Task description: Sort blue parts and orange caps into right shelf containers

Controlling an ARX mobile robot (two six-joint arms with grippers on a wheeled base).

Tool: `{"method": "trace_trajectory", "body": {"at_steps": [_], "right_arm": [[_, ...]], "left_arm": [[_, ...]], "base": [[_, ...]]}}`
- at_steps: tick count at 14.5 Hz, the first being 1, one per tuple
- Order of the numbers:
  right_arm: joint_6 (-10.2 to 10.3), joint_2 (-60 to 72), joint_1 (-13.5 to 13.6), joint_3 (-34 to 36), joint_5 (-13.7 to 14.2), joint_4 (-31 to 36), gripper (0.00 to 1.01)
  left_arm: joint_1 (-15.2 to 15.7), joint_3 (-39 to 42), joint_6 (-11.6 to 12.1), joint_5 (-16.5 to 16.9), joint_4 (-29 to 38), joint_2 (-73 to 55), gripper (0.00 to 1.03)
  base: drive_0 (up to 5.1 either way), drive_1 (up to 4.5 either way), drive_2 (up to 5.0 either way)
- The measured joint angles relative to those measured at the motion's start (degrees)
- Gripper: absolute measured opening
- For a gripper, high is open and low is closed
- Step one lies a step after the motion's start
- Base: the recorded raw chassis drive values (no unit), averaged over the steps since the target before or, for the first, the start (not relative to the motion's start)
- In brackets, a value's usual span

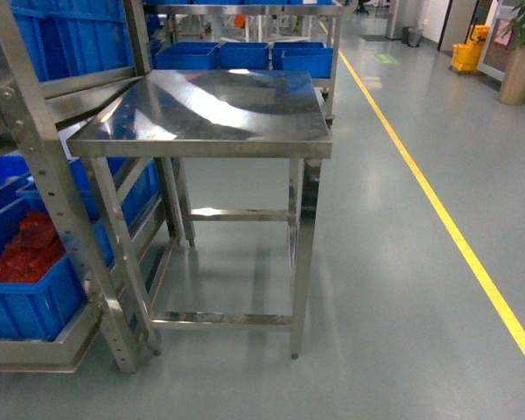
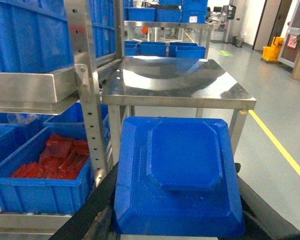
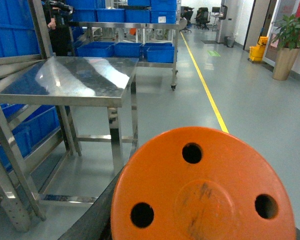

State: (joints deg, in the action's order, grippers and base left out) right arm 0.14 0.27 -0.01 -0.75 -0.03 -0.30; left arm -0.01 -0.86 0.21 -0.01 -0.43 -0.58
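A round bright-orange plastic cap with three holes [image 3: 202, 192] is filling the right wrist view, sitting at the right end effector, and a chunky bright-blue plastic part [image 2: 179, 176] is likewise filling the left wrist view; grip on either cannot be told, the fingers being hidden. Beyond, a stainless-steel tabletop [image 1: 214, 109] is standing beside the steel shelf [image 1: 35, 166], which is carrying blue plastic crates [image 1: 35, 297] holding red pieces [image 1: 22, 254].

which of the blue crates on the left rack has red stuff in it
The low blue plastic crate at the bottom of the stainless-steel rack, nearest the camera, holds a heap of red pieces. The blue crate behind it shows none.
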Motion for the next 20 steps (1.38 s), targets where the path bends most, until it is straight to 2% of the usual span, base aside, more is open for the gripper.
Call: {"method": "trace_trajectory", "body": {"at_steps": [18,20], "right_arm": [[0.0,0.0,0.0,0.0,0.1,-0.1,0.45],[0.0,0.0,0.0,0.0,0.0,-0.1,0.45]], "left_arm": [[0.0,0.0,0.0,0.0,0.0,0.0,0.43],[0.0,0.0,0.0,0.0,0.3,0.0,0.43]], "base": [[0.0,4.32,-4.2],[-4.8,0.98,3.6]]}}
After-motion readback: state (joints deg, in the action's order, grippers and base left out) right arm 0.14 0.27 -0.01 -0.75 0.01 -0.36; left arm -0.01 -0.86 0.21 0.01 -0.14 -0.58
